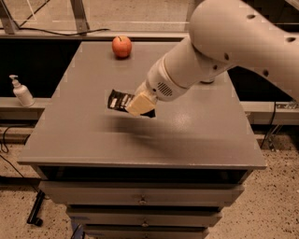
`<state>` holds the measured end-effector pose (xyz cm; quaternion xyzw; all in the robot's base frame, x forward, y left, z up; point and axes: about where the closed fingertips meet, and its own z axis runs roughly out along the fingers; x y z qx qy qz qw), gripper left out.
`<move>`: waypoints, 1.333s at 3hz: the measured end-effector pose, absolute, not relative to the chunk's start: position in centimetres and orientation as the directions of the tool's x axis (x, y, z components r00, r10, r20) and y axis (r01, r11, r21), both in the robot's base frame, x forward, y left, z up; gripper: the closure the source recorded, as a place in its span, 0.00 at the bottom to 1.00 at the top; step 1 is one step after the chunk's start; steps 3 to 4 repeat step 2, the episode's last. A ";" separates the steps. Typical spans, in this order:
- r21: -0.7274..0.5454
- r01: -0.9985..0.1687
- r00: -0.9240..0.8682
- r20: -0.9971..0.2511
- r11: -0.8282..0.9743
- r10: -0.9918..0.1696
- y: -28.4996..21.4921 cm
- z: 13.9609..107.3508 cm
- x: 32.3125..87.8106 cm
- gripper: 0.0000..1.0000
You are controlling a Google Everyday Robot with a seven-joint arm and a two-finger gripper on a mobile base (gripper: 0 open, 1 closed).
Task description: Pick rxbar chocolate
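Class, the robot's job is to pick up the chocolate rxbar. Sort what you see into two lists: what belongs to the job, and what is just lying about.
Belongs to the job:
- rxbar chocolate, dark wrapper, mid-table
- claw, at the bar's right end

Just lying about:
- red apple, near the far edge of the table
- pump bottle, on the ledge to the left

a grey table with drawers stands on speckled floor. behind it runs perhaps a glazed partition. the gripper hangs over the table.
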<state>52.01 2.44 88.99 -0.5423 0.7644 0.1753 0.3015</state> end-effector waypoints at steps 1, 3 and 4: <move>-0.071 -0.930 -0.208 -0.707 0.361 -0.675 2.3 93.4 52.0 1.00; -0.072 -0.930 -0.208 -0.707 0.361 -0.676 2.3 93.4 52.0 1.00; -0.072 -0.930 -0.208 -0.707 0.361 -0.676 2.3 93.4 52.0 1.00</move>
